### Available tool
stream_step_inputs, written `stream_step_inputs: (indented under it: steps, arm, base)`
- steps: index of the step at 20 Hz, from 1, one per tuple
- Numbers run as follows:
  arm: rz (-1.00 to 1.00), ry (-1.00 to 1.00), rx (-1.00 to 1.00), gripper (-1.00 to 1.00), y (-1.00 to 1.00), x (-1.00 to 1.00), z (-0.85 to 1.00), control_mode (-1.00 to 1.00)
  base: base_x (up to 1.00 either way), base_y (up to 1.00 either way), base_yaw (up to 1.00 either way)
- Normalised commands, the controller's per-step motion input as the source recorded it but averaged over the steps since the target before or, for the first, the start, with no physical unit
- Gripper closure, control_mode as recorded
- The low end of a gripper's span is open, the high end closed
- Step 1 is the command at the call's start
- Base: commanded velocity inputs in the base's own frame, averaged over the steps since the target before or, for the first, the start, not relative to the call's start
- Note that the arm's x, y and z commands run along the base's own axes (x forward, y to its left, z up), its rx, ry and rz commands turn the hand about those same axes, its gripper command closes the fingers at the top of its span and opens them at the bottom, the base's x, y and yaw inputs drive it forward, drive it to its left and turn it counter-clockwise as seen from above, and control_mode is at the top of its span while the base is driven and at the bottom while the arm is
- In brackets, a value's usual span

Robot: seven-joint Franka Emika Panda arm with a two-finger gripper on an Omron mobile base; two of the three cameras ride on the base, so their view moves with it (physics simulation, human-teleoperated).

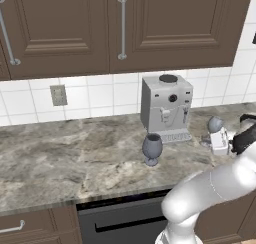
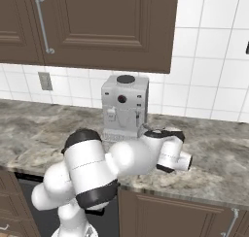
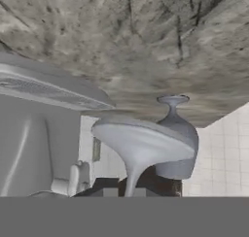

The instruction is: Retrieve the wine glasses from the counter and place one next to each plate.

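One wine glass stands on the marble counter (image 1: pixel 75 158), and my gripper holds the other above it. The larger smoky goblet (image 1: pixel 152 148) is upright in front of the coffee machine, and in the hand view it (image 3: pixel 177 143) sits behind the nearer glass. The smaller pale glass (image 1: pixel 215 124) is held in the air to the machine's right. My gripper (image 1: pixel 211 138) is shut on its stem, just under the bowl. The hand view is rolled upside down: the small glass's foot (image 3: pixel 141 139) spreads wide, with the stem running into my gripper (image 3: pixel 133 187). The plates are out of view.
A grey coffee machine (image 1: pixel 166 108) (image 2: pixel 125 107) stands against the white tiled wall, close to both glasses. Dark brown upper cabinets (image 1: pixel 120 28) hang above. A wall outlet (image 1: pixel 58 94) is at the left. My arm's elbow (image 2: pixel 90 168) bulks over the counter's front edge.
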Motion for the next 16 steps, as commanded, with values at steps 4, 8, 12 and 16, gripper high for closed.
stream_step_inputs:
  steps: [4,8,12,16]
  arm:
    - [-0.10,0.00,-0.08,1.00,0.00,-0.48,1.00,-1.00]
    - [-0.16,0.01,-0.18,1.00,0.14,-0.62,1.00,-1.00]
    - [-0.17,0.00,-0.26,1.00,0.52,-0.56,0.97,-1.00]
    - [-0.18,0.00,-0.30,1.00,0.79,-0.53,0.72,-1.00]
  base:
    - [0.00,0.00,0.00]
    - [0.00,0.00,0.00]
    - [0.00,0.00,0.00]
    - [0.00,0.00,0.00]
